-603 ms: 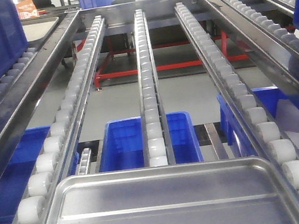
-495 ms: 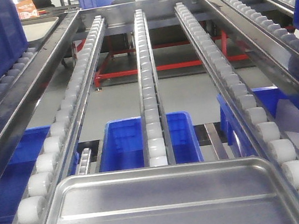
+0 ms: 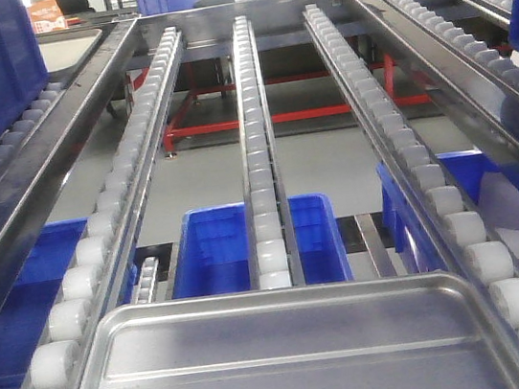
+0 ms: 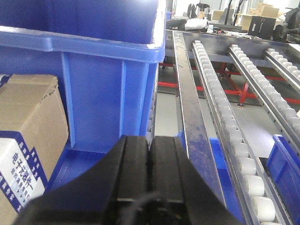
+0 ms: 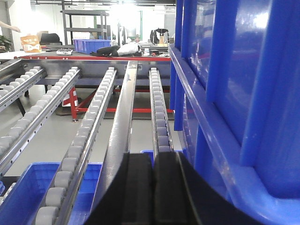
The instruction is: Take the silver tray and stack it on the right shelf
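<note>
nothing shifts from half a second ago: the tray [image 3: 292, 354] lies flat on the near end of the shelf [image 3: 253, 137], spanning its roller lanes, far rim at the middle lane's nearest roller. the left jaws are pressed together on nothing, beside the left bin [image 4: 93, 70] at the shelf's left edge. the right jaws are the same, by the right bin [image 5: 234, 93] at its right edge. the tray looks yet to be grabbed, so the task seems barely begun.

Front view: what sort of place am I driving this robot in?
Most likely a factory or warehouse picking area. There is a steel flow rack with lanes of white rollers, blue plastic bins beneath and beside it, a cardboard carton, and a silver tray lying at the rack's near end.
</note>
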Robot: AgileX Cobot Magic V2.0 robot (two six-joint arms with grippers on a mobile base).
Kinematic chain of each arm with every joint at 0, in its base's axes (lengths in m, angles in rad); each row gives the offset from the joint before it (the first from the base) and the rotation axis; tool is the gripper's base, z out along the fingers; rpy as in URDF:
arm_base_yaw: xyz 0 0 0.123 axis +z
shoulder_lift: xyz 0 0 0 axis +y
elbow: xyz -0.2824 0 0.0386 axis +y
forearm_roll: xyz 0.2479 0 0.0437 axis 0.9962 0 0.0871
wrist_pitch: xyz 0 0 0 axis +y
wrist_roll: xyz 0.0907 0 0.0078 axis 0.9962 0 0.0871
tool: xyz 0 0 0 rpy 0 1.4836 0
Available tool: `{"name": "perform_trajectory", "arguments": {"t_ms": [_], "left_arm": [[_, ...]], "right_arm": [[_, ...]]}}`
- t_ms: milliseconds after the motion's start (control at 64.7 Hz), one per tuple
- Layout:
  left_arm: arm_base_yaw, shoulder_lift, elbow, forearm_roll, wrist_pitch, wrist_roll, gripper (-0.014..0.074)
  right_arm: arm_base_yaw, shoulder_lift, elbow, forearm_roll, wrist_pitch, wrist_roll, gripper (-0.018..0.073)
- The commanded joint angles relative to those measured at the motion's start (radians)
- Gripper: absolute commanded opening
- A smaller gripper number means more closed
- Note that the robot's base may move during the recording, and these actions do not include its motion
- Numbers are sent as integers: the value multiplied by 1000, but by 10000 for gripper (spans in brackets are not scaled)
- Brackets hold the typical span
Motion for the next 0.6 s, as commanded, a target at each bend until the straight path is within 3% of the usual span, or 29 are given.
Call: {"name": "perform_trajectory", "arguments": {"t_ms": [0,232,356,448,510,588], "left_arm": [[-4,-9,26,2,-103,1,-100],[-4,-9,18,2,-199,1,-100],[-4,-8,-13,2,-185,1,-100],[-4,-8,-72,12,-47,1,-100],[-4,-1,-139,12,95,1,-100],[-4,36,-207,12,194,1,-100]], "right_arm": [[-5,-17,-1,0,-95,-8,49],[-1,-17,-1,0,-158,-8,49],[8,-14,-6,0,-157,-7,49],[39,7,-44,0,-99,-7,49],[70,40,-95,0,-15,-7,49],[115,97,-158,-1,96,-8,49]]}}
